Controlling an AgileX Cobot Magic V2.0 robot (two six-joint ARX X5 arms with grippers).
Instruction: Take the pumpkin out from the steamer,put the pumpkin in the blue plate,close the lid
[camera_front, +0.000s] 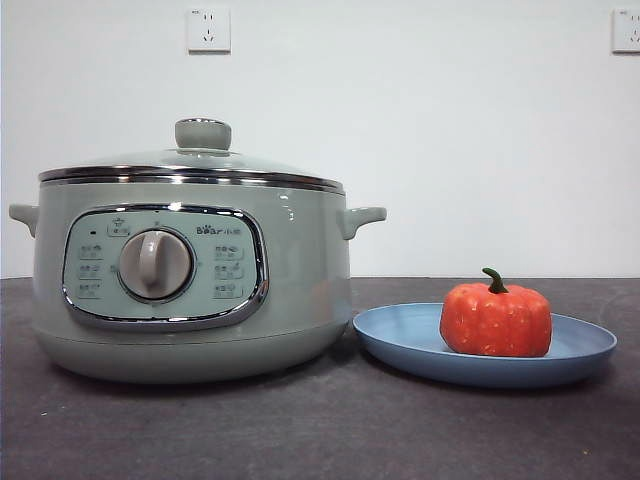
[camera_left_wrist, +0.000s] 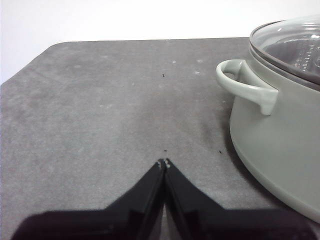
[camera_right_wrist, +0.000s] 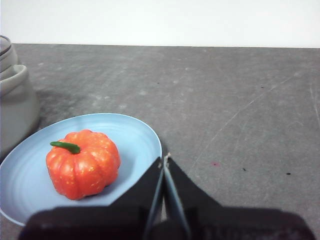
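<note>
Inspection finds all three steps complete, in my judgement. The small orange-red ribbed pumpkin (camera_front: 495, 320) sits upright in the wide light-blue plastic plate (camera_front: 400, 340), just beside the large sage-green steamer (camera_front: 300, 290). The round glass lid (camera_front: 203, 160) rests flush on the steamer's chrome rim. My left pincer (camera_left_wrist: 164, 162) is clenched on nothing, above bare grey tabletop (camera_left_wrist: 100, 110) beside the steamer's handle. My right pincer (camera_right_wrist: 164, 158) is clenched and empty beside the plate.
</note>
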